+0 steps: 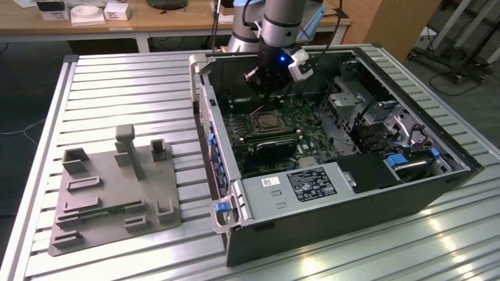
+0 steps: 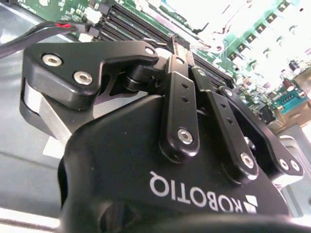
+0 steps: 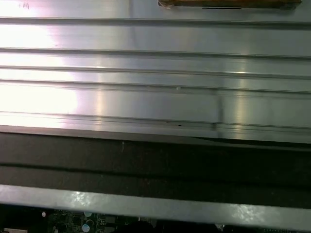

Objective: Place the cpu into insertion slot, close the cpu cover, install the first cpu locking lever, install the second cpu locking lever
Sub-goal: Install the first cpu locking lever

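Hovering gripper [image 1: 270, 93], cpu [image 1: 270, 122] in insertion slot [image 1: 254, 124]

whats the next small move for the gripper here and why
Probably a short descent toward the insertion slot. In the exterior view the gripper hangs inside the open computer case, above and slightly behind the slot, not touching it. It doesn't hold the cpu, but move slowly.
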`<state>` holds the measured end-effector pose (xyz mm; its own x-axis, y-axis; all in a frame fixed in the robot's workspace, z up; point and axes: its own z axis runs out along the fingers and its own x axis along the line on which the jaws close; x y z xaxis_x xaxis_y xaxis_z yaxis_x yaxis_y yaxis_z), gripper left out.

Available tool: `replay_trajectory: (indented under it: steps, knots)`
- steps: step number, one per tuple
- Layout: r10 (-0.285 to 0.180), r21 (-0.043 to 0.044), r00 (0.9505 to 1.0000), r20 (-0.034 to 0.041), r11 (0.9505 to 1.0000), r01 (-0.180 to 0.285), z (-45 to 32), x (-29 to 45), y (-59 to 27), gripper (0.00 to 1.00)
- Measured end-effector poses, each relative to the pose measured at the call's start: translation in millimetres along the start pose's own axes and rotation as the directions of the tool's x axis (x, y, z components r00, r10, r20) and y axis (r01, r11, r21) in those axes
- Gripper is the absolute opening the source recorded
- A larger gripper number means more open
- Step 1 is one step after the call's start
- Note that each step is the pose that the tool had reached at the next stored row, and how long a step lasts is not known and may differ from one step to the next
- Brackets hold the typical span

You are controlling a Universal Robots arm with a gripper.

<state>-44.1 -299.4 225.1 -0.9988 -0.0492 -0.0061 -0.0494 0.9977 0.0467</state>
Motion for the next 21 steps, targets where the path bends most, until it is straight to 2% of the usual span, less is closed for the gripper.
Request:
replay_trajectory:
  steps: [11,21]
  knots:
    - [0.000,0.0001,1.0000,0.0000,1.0000,0.000,11.1,-0.9,-0.6,0.10]
    - [0.000,0.0001,1.0000,0.0000,1.0000,0.000,15.4,-6.3,-1.0,0.10]
